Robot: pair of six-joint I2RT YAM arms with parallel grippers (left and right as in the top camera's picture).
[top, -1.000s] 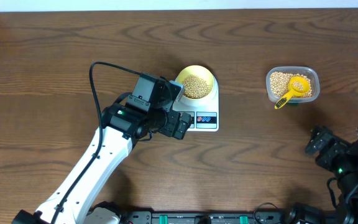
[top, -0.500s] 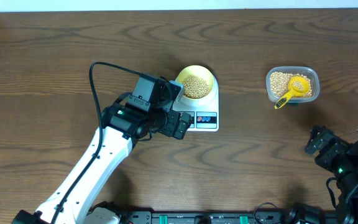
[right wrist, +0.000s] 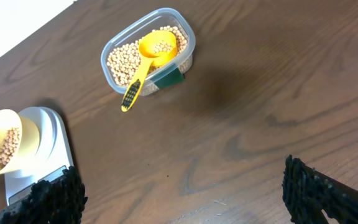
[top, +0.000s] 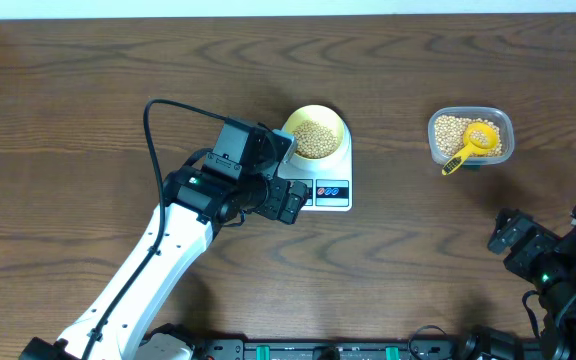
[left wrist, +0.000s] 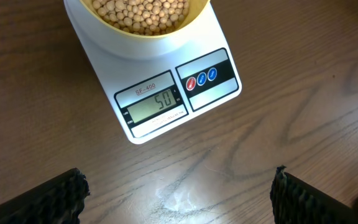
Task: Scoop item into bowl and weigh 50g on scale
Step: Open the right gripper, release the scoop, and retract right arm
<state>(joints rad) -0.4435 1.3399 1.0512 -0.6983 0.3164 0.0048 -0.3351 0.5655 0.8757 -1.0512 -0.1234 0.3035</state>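
Although the display (left wrist: 156,104) is too small to read from overhead, the left wrist view shows 50 on it. The bowl (top: 316,133) of beans (top: 315,141) sits on the scale (top: 338,175) (its far rim is cut off in that wrist view). The left gripper (left wrist: 178,190) hovers just before the scale, jaws wide apart, holding nothing. The right gripper (right wrist: 182,186) is likewise spread and empty, well apart from the tub (right wrist: 166,79), where the scoop (right wrist: 145,65) rests on more beans; its arm is partly cut off at the overhead view's corner.
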